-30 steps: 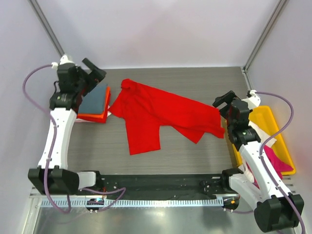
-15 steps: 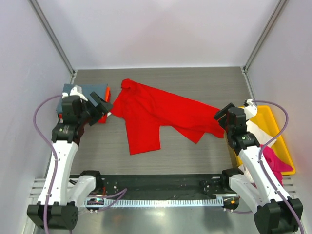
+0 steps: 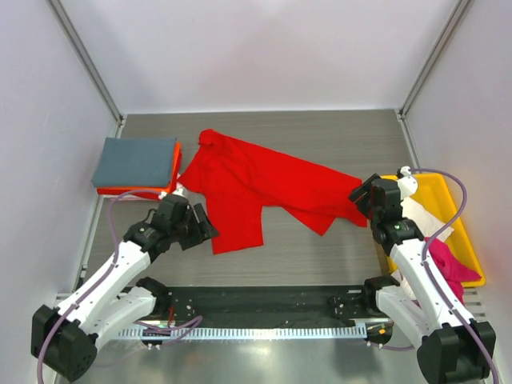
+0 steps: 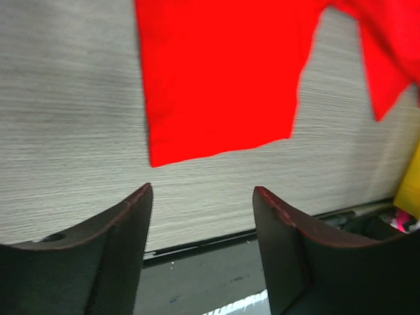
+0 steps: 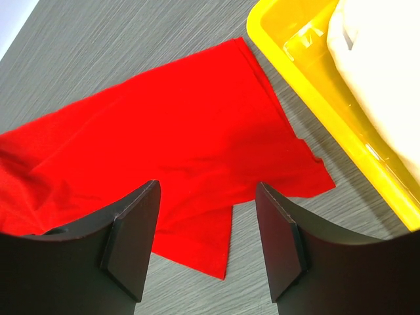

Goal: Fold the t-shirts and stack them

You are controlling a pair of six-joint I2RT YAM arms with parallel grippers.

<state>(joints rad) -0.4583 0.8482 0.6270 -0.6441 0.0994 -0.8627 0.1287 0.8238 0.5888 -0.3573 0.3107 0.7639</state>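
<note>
The bright red t-shirt (image 3: 256,188) lies spread and rumpled in the middle of the table. Its lower corner shows in the left wrist view (image 4: 216,79), its right part in the right wrist view (image 5: 164,151). A folded slate grey-blue shirt (image 3: 136,160) rests on a folded orange one (image 3: 174,164) at the far left. A white shirt (image 3: 424,218) and a magenta pink one (image 3: 448,268) lie in the yellow tray (image 3: 452,200). My left gripper (image 3: 200,224) is open and empty beside the red shirt's lower left corner. My right gripper (image 3: 360,192) is open and empty above its right edge.
The yellow tray (image 5: 308,85) stands at the right edge, close to my right arm. A black rail (image 3: 256,304) runs along the table's near edge. Grey walls close the left, back and right sides.
My left arm has swung from the folded stack at the far left down and toward the red shirt's lower left corner. The right gripper has shifted only slightly.
</note>
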